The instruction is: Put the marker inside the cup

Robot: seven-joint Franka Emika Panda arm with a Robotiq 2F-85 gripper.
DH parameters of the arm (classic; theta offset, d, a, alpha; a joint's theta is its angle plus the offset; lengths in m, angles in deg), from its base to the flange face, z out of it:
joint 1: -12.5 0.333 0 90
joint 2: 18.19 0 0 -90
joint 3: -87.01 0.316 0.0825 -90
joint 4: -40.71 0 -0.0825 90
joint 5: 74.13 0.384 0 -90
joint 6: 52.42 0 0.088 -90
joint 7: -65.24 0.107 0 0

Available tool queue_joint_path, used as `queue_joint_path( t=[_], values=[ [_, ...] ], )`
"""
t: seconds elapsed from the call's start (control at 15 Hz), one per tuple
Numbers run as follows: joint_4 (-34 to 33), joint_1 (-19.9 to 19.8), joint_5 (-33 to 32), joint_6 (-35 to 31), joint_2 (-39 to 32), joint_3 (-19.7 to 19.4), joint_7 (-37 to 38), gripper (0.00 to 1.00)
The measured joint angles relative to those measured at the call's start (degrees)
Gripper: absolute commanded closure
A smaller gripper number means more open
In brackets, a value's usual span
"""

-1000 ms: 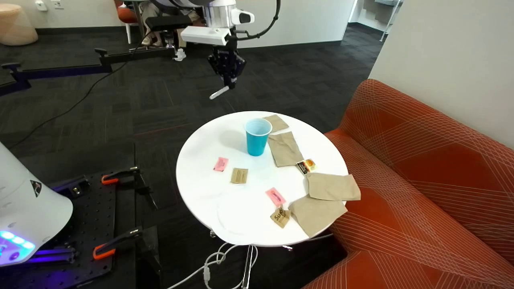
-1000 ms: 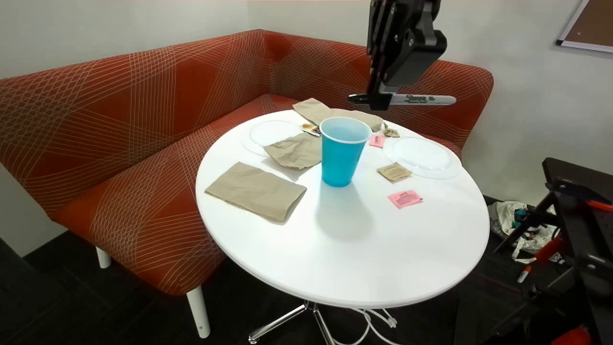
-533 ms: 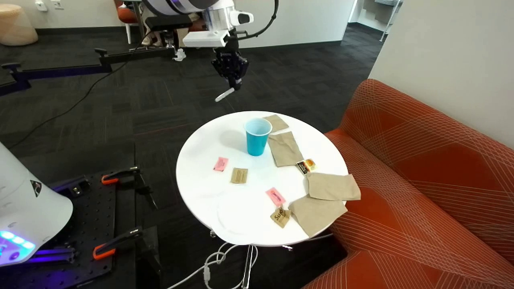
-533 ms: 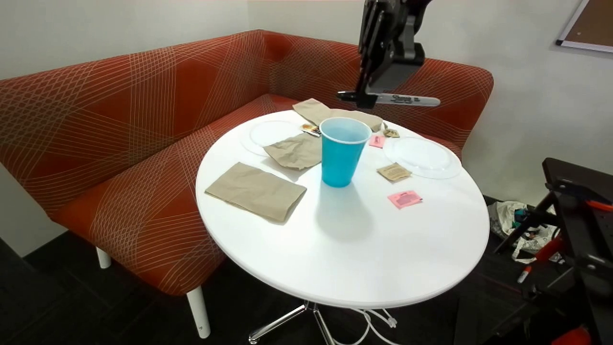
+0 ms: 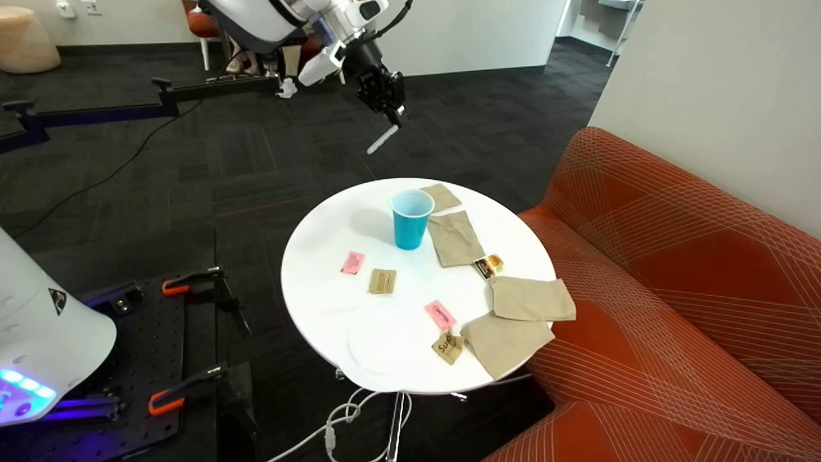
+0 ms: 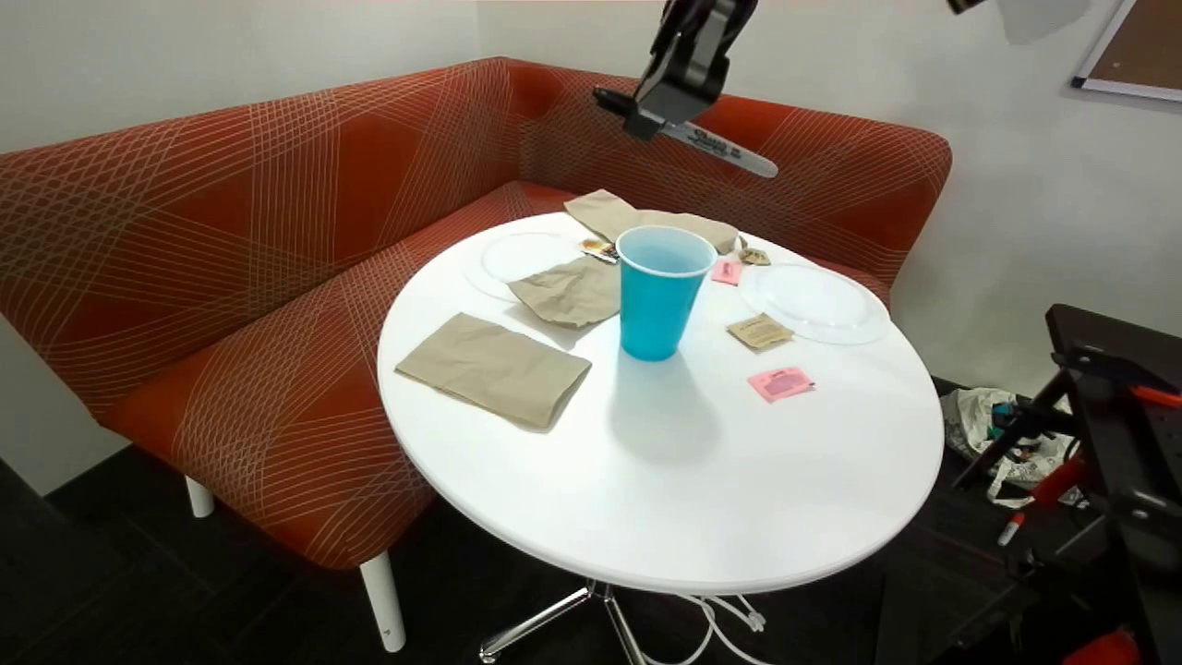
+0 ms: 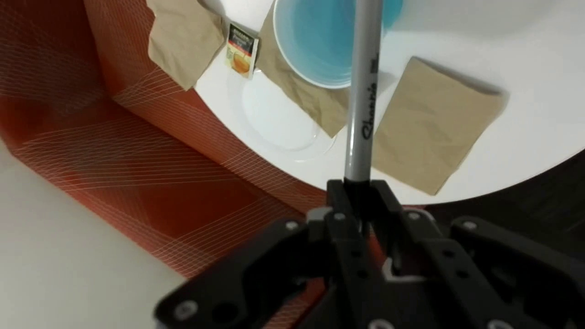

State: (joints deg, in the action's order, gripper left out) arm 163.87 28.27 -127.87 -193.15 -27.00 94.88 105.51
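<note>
Gripper (image 7: 358, 194): Black fingers (image 7: 385, 198) stand clamped on the dark end of a marker (image 7: 364, 96), its gray barrel jutting out from between them in the wrist view.
Marker: Held in midair, outside the cup (image 6: 657, 309) and apart from it; the gray end slopes lower than the gripped end in both exterior views. In the wrist view, the barrel crosses in front of the cup's mouth.
Cup: Turquoise, white-rimmed and upright, it stands on a round white table (image 6: 739, 517).
Napkins: A folded brown napkin (image 6: 494, 369) and a creased napkin (image 6: 572, 291) lie near the cup. Farther from it, a third napkin (image 5: 533, 298) juts past the table's edge, right beside a fourth napkin (image 5: 507, 346).
Packets: A pink packet (image 6: 781, 383) and a tan packet (image 6: 760, 332) sit near each other. A printed packet (image 5: 489, 265), dark and yellow, lies between the creased napkin and the third. Farther on, a second pink packet (image 5: 440, 315) rests just beside a crinkled tan packet (image 5: 448, 347).
Plates: A clear round plate (image 6: 817, 300) lies near the table's rim; the creased napkin overlaps another clear plate (image 6: 517, 263).
Table: A chrome foot (image 6: 540, 621) carries it, with a white cord (image 5: 330, 437) on the floor below.
Bench (image 6: 369, 185): Red-orange upholstery with pale crossing lines wraps the corner behind the table in an exterior view.
Backdrop: A brown board (image 6: 1145, 55) hangs on the pale wall (image 6: 1025, 231). In an exterior view, a round stool (image 5: 25, 42) sits far across the dark carpet (image 5: 192, 167).
</note>
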Motion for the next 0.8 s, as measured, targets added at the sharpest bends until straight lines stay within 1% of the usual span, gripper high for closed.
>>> queue_joint_path(
  t=[0.13,0.27,0.53,0.8],
  values=[
    [0.0,0.3,-6.9,0.2,0.0,0.0,9.6,0.96],
    [0.0,0.5,-12.1,1.0,0.0,0.2,18.9,0.96],
    [0.0,0.8,-20.4,4.6,0.0,1.4,37.1,0.96],
    [0.7,1.4,-27.9,10.1,0.0,3.4,55.1,0.96]
  ],
)
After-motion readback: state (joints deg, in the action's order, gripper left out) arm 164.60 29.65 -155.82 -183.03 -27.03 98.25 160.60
